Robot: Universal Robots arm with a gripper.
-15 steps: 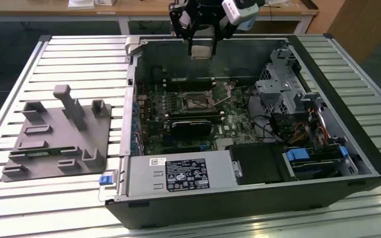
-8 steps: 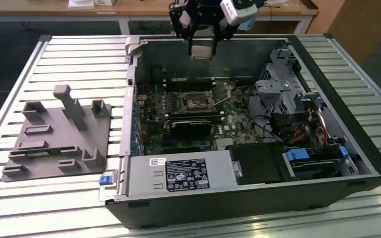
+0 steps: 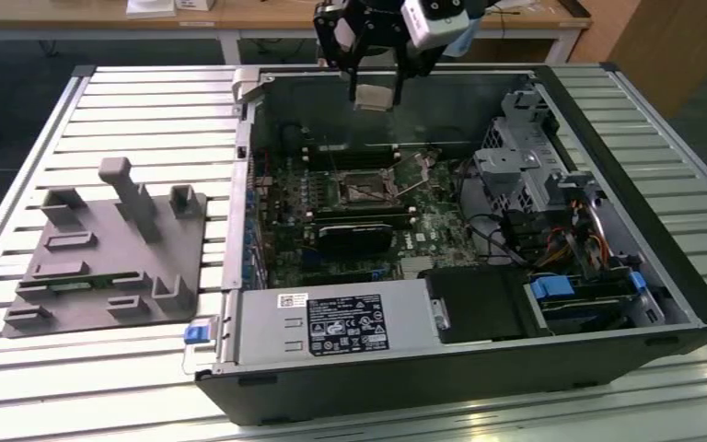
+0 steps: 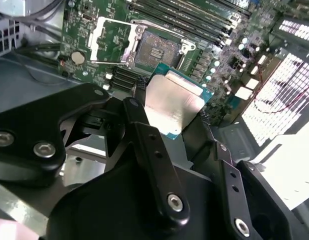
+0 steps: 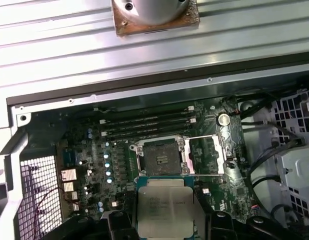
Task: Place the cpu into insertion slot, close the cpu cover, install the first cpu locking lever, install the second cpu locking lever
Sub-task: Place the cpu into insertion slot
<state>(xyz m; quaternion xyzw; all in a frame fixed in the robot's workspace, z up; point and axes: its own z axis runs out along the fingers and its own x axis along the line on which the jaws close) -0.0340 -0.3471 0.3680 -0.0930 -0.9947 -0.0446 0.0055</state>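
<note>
Case [image 3: 452,373] lies open on your table [image 3: 144,101], and up above its green board [image 3: 283,214] your claw [image 3: 376,90] is clenched on the cpu [image 4: 173,102], holding it flat in the air, not yet in the bare slot [image 5: 159,157], with the cover [image 5: 207,156] flipped open just beside that slot.
</note>
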